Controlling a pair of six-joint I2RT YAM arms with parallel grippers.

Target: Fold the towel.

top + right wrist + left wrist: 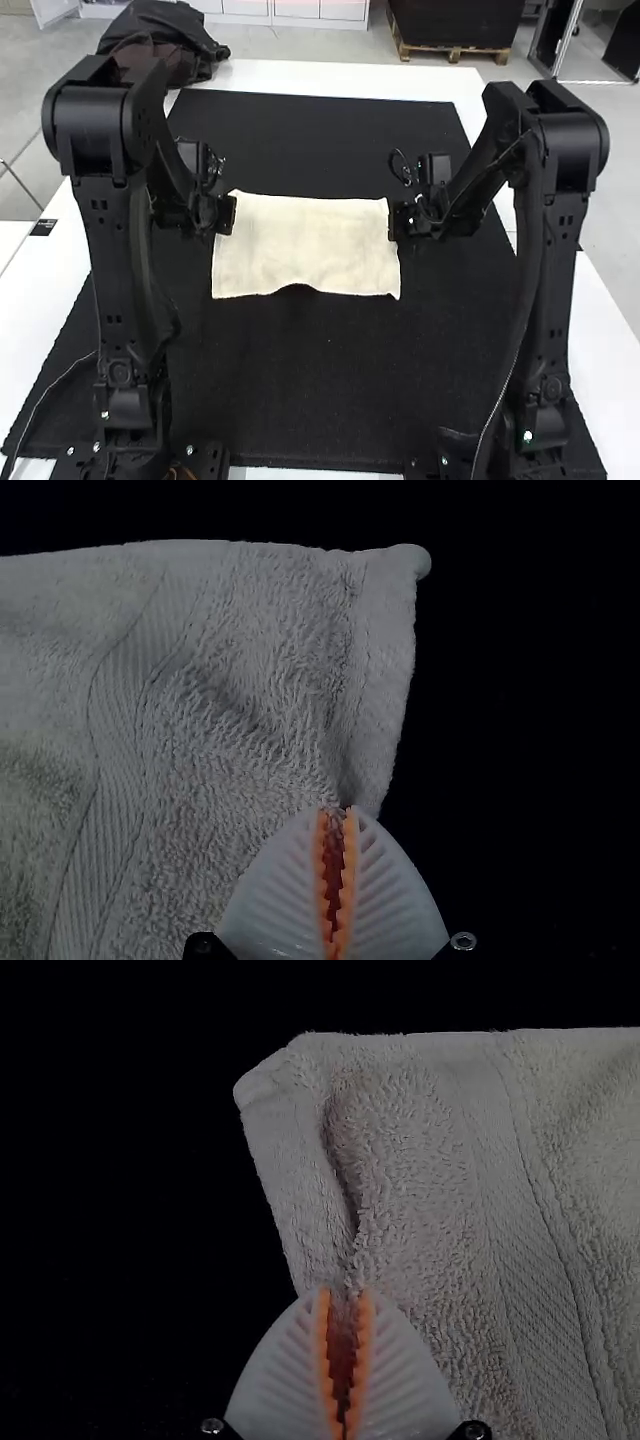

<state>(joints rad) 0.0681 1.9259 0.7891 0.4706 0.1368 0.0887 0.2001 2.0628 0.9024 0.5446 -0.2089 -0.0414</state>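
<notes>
The cream towel (306, 240) lies spread as a wide rectangle on the black mat, its near edge bowed inward at the middle. At its left side edge, near the far corner, is my left gripper (226, 214); my right gripper (394, 221) is at the opposite side edge. In the left wrist view, the left gripper (345, 1300) is shut on a pinched ridge of the towel (420, 1170) just in from the edge. The right wrist view has the right gripper (337, 815) shut on a small fold of the towel (250, 680) close to its side edge.
The black mat (300, 390) extends around the towel over a white table (340, 76). A dark bag (165, 45) sits at the table's far left corner. Both arms stand at the near side, one on each side of the towel.
</notes>
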